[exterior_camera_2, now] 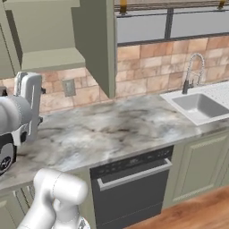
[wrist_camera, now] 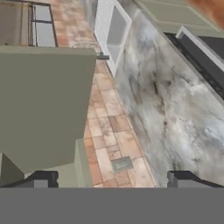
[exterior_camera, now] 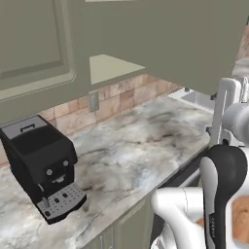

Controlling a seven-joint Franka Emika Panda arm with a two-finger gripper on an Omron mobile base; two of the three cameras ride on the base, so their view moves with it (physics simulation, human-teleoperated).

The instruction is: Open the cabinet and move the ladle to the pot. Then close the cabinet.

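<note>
Saw gripper (wrist_camera: 111, 178) open, jaws wide apart, holding nothing, raised beside cabinet (wrist_camera: 43, 105). Hand view rolled sideways: cabinet side at left, brick backsplash (wrist_camera: 109, 127) and outlet (wrist_camera: 121, 164) between fingertips. Marble counter (exterior_camera_2: 116, 129) beneath cabinet, coffee machine (exterior_camera: 44, 168) on its left part, sink (exterior_camera_2: 197, 106) far right. Couldn't tell whether cabinet door shut.

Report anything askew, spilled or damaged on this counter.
Nothing stands out. The marble counter shows no spill, the black coffee machine stands upright near the backsplash, the sink looks intact, and the wall cabinet shows no damage.
</note>
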